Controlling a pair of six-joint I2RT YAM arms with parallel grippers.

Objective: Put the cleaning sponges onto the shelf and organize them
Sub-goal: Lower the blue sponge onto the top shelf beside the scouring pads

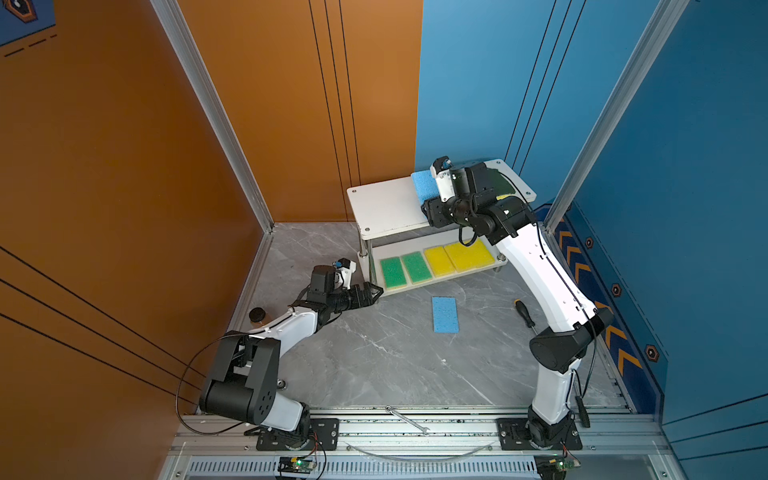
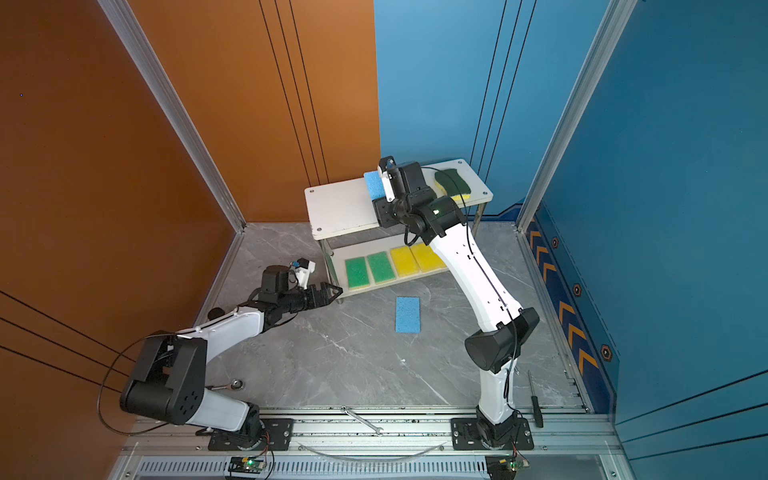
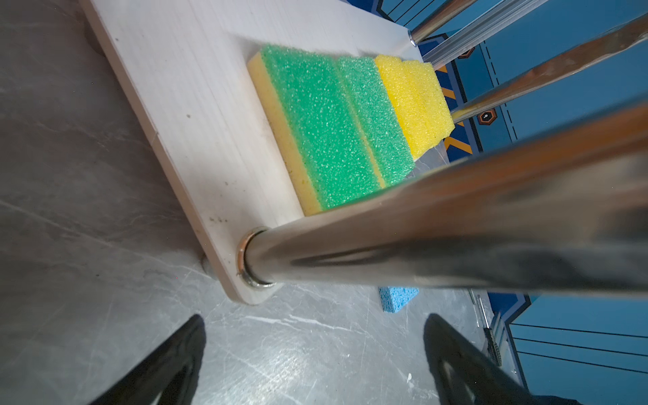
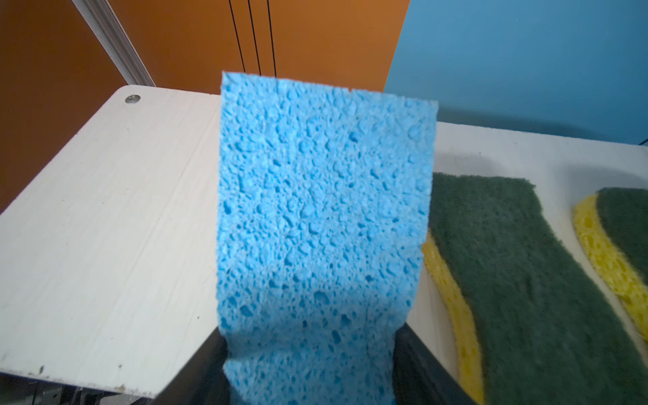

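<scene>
**A:** Blue was the colour not yet shelved, yes? Walk me across the shelf (image 1: 382, 203) from its left end.

**B:** Just beside the shelf's front-left post (image 3: 438, 245), the left gripper (image 1: 374, 292) hovered low. Its fingers were spread with nothing between them. On the shelf's lower board lay two green-topped sponges (image 1: 392, 272), then two yellow sponges (image 1: 469, 254), in one neat row. In front of the shelf, on the marble tabletop (image 1: 374, 353), a loose blue sponge (image 1: 445, 314) lay flat.

**A:** And above?

**B:** Over the middle of the shelf's top board, the right gripper (image 4: 312, 371) was clamped on one end of the second blue sponge (image 4: 322, 196), whose free end tilted up. Whether the pinched end touched the board, I couldn't tell. Two dark-green wavy sponges (image 4: 508, 266) lay at the shelf's right end, the nearer one just beside the blue.

**A:** Risks?

**B:** I judged the soft foam might spring on release and land askew, or flop onto its dark-green neighbour. The left gripper, so near the post, could nudge the shelf and disturb the row.
</scene>
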